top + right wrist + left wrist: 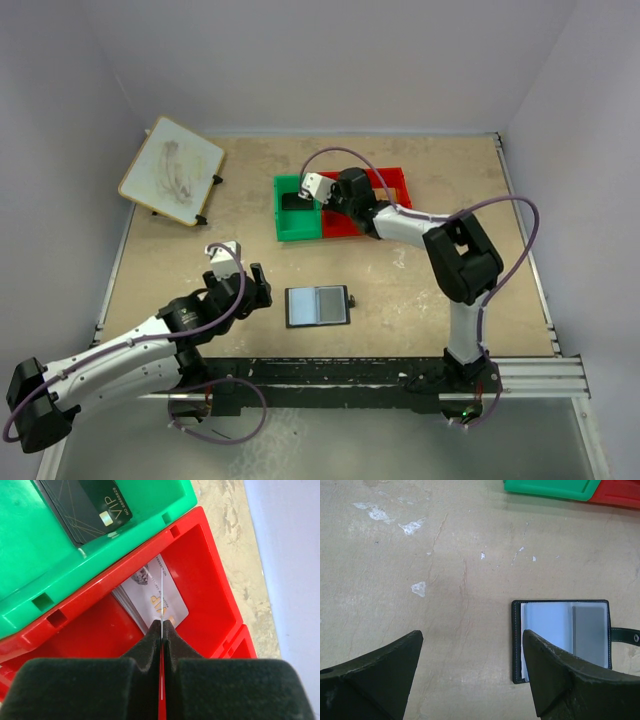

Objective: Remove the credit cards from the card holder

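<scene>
Credit card (162, 596) pinched edge-on in your clamped right gripper (161, 625) over red bin (202, 567): thin hold, could slip askew. Left gripper (472, 642) spread wide, empty, near card holder (590, 630).

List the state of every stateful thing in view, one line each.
Black bifold card holder: open, flat on table.
Left end effector: open, empty.
Right end effector: shut on thin edge-on card.
Black VIP card: flat in green plastic bin.
Pale card: lying in red plastic bin.
</scene>
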Robot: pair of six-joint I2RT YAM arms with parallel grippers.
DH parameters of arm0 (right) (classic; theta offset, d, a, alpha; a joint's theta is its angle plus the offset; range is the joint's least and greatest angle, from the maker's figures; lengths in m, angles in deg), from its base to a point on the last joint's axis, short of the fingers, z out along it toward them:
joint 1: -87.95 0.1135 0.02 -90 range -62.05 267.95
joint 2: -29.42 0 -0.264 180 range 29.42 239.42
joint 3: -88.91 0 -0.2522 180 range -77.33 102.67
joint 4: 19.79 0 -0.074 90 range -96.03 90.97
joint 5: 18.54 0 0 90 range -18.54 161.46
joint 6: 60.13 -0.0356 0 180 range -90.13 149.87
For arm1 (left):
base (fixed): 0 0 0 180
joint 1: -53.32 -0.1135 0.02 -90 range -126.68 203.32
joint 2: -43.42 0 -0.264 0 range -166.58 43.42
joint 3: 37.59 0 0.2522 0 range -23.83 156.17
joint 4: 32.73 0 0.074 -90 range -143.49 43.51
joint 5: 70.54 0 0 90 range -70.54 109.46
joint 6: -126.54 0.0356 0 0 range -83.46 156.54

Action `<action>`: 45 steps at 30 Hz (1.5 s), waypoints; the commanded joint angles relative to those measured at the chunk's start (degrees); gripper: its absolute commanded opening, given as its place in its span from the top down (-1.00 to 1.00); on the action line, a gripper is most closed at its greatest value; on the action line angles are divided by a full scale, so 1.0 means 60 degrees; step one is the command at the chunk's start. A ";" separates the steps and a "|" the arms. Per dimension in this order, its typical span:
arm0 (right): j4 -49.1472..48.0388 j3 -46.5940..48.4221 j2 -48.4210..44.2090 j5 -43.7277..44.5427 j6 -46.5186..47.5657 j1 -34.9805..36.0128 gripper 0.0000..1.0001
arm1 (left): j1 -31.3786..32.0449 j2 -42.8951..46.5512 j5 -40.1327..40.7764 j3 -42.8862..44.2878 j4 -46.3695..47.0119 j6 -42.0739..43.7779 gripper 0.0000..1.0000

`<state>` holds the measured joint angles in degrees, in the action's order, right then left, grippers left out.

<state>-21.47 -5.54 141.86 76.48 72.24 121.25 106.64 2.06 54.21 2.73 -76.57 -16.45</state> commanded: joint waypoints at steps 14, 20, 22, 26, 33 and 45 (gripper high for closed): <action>-0.0502 0.1247 0.0786 -0.0406 0.1824 -0.0410 1.00 | 0.0005 0.0003 0.0201 0.0360 0.0119 -0.0041 -0.57; -0.0275 0.1677 0.1154 -0.0476 0.1944 -0.0437 0.99 | 0.0005 0.0044 0.0197 0.0366 0.0099 -0.0045 -0.57; -0.0153 0.1802 0.1295 -0.0502 0.1947 -0.0460 0.97 | 0.0003 0.0073 0.0187 0.0358 0.0089 -0.0045 -0.57; 0.0251 0.2125 0.1540 -0.0602 0.1936 -0.0470 0.94 | 0.0005 0.0069 0.0173 0.0350 0.0082 -0.0045 -0.57; 0.0512 0.2271 0.1686 -0.0681 0.1906 -0.0489 0.68 | 0.0005 0.0079 0.0150 0.0355 0.0058 -0.0045 -0.57; 0.1241 0.2433 0.1458 -0.0700 0.1653 -0.0519 0.30 | 0.0005 0.0048 0.0086 0.0351 0.0081 -0.0042 -0.56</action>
<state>-15.87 6.22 152.84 73.35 82.97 118.41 106.64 2.30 54.21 2.76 -76.68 -16.47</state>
